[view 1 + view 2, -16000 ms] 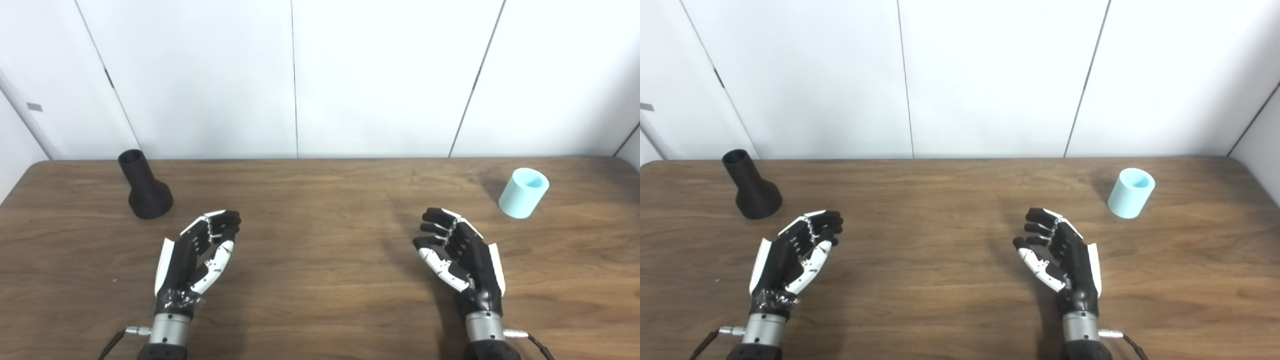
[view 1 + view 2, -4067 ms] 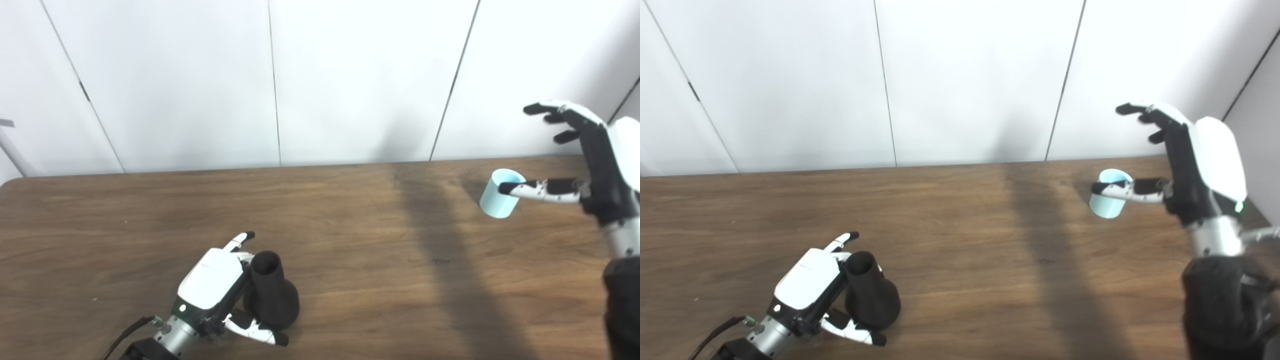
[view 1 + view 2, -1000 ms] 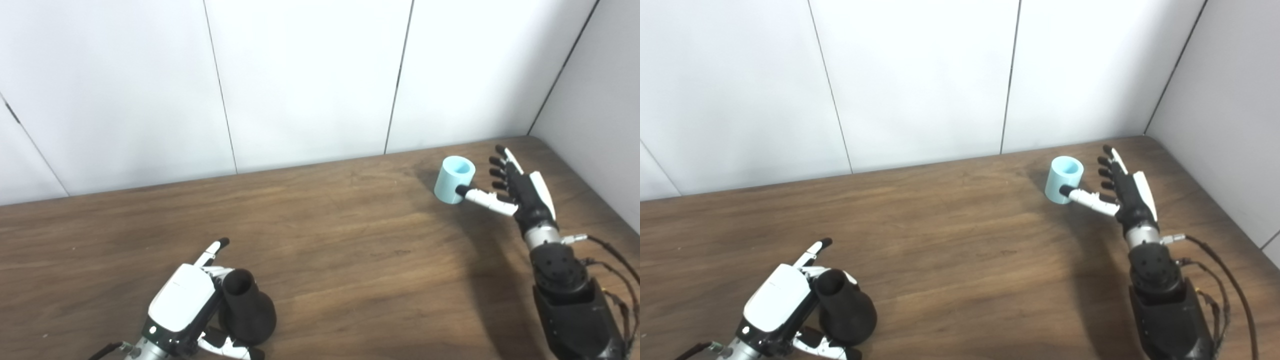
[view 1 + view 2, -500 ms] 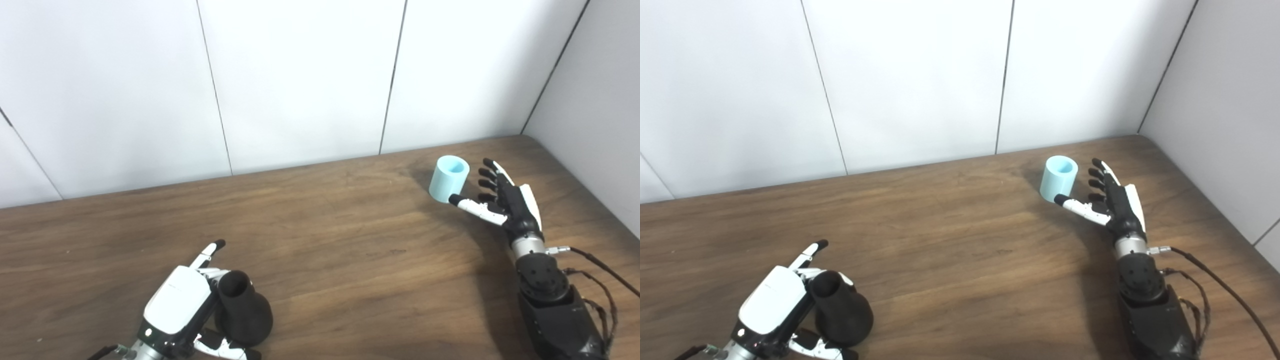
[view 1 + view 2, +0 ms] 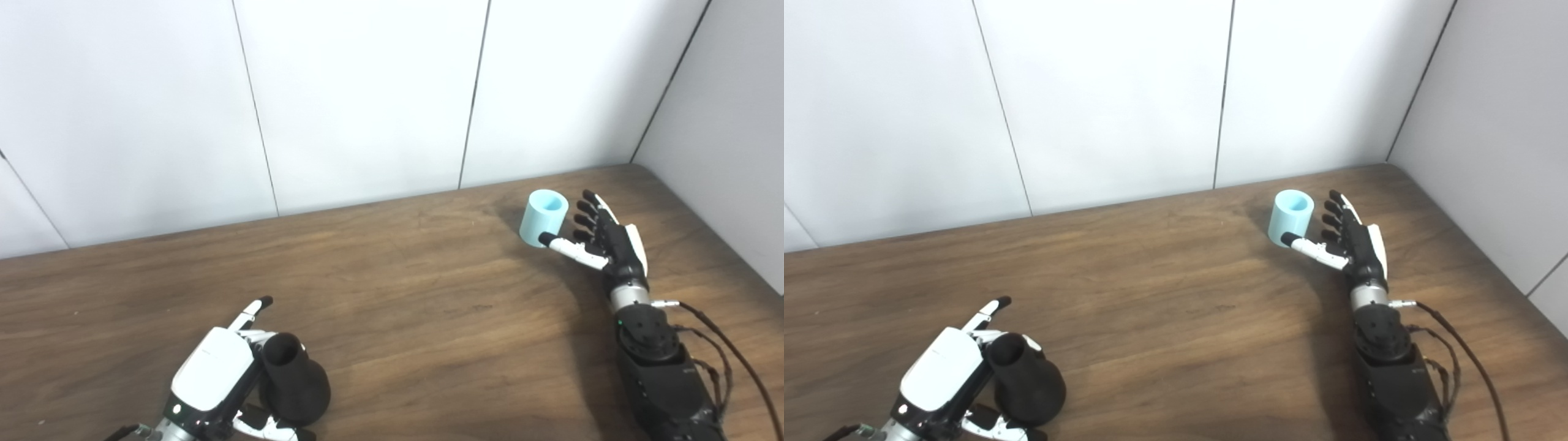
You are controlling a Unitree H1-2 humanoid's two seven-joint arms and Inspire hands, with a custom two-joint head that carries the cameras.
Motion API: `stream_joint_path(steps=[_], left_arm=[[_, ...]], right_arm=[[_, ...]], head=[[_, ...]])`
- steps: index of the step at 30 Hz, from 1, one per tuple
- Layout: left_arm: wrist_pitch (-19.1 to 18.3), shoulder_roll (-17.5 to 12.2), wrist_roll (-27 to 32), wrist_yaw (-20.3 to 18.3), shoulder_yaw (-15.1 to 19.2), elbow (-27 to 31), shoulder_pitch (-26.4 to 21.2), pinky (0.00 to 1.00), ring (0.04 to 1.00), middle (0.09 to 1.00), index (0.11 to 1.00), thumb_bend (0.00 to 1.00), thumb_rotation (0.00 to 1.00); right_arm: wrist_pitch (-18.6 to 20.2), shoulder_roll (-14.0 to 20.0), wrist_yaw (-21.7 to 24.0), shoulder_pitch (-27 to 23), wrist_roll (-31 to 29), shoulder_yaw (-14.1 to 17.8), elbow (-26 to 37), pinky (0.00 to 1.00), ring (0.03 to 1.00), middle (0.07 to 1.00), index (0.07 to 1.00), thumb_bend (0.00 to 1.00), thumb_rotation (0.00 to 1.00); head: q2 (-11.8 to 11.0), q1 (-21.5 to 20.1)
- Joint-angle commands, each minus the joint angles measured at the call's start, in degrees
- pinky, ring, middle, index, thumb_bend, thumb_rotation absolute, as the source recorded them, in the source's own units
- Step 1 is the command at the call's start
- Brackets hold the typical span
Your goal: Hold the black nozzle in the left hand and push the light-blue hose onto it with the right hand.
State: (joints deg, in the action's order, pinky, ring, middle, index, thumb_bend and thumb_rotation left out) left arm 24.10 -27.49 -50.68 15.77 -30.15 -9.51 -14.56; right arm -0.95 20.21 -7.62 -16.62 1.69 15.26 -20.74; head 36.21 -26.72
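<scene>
Setting: a brown wood-grain tabletop [image 5: 416,294] bounded at its far and right edges by white panelled walls [image 5: 361,98].
Black nozzle: a matte black flared plastic nozzle [image 5: 293,380] stands upright at the near left of the tabletop, wide base down and open round mouth up.
Left hand: the black-and-white left hand [image 5: 211,380] sits against the left side of the black nozzle, its white back turned upward. The fingers wrap behind the narrow neck while the thumb lies along the near side of the base, so the hand is closed around the nozzle. One finger [image 5: 256,309] points straight out toward the far side, clear of the nozzle.
Light-blue hose: a short light-blue cylindrical hose piece [image 5: 543,218] stands on end at the far right of the tabletop, hollow opening up, well apart from the black nozzle.
Right hand: the right hand [image 5: 1350,239] lies just to the right of the light-blue hose with its fingers spread and extended toward the far side. The thumb [image 5: 1311,247] reaches left across the near lower wall of the hose; whether its tip touches cannot be told. Nothing is grasped, and the hand is wide.
Right forearm: the black forearm [image 5: 661,367] enters from the near right, with dark cables [image 5: 729,361] looping beside it.
</scene>
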Motion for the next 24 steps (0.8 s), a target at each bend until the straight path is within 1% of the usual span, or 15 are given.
stream_joint_path(steps=[1,4,9,13,16,18,20,22,24], left_arm=[[0.6,-1.3,-1.9,-5.4,-2.4,-1.9,3.7,0.93,0.536,0.477,0.495,0.52,0.0],[0.3,-1.5,-2.2,-5.9,-2.6,-1.5,3.7,0.93,0.538,0.477,0.496,0.52,0.0],[0.1,-1.5,-1.9,-6.5,-2.5,-0.7,4.0,0.92,0.538,0.479,0.493,0.52,0.0],[-0.3,-1.6,-2.1,-6.8,-2.5,0.0,4.1,0.92,0.535,0.479,0.493,0.52,0.0],[-0.6,-1.6,-2.0,-7.0,-2.6,0.3,4.2,0.92,0.534,0.478,0.494,0.52,0.0],[-0.6,-1.7,-2.1,-7.0,-2.6,0.5,4.3,0.92,0.533,0.476,0.497,0.52,0.0],[-0.6,-1.7,-2.0,-7.0,-2.6,0.6,4.3,0.92,0.531,0.475,0.497,0.52,0.0],[-0.7,-1.7,-1.8,-7.2,-2.5,0.6,4.4,0.93,0.531,0.478,0.494,0.52,0.0],[-0.6,-1.7,-1.6,-7.3,-2.5,0.6,4.4,0.93,0.532,0.477,0.495,0.52,0.0]], right_arm=[[-0.4,0.4,0.4,-2.0,0.4,-1.0,-0.3,0.79,0.849,0.883,0.913,1.0,0.34],[0.0,0.3,0.3,-2.2,0.6,-1.6,-0.3,0.78,0.845,0.873,0.906,1.0,0.35],[-1.1,0.3,-0.5,-2.9,1.3,-2.4,-1.7,0.78,0.844,0.864,0.905,1.0,0.33],[-1.3,0.1,-0.7,-3.4,1.0,-2.5,-2.5,0.78,0.842,0.866,0.903,1.0,0.33],[-1.3,0.3,-1.3,-4.0,1.4,-2.7,-3.5,0.76,0.828,0.861,0.898,1.0,0.35],[-2.4,0.3,-1.3,-4.4,0.8,-2.4,-4.6,0.77,0.834,0.866,0.895,0.99,0.32],[-2.9,0.4,-1.6,-4.7,0.9,-2.4,-5.4,0.77,0.833,0.865,0.888,0.99,0.32],[-2.7,0.5,-1.9,-4.7,1.4,-2.5,-5.7,0.77,0.831,0.859,0.88,1.0,0.34],[-2.5,0.5,-2.0,-4.7,1.4,-2.6,-5.5,0.77,0.828,0.853,0.872,1.0,0.34]], head=[[0.1,0.0],[0.2,0.1],[0.3,0.1],[0.5,0.2],[0.5,0.2],[0.5,0.2],[0.6,0.2],[0.6,0.3],[0.6,0.3]])
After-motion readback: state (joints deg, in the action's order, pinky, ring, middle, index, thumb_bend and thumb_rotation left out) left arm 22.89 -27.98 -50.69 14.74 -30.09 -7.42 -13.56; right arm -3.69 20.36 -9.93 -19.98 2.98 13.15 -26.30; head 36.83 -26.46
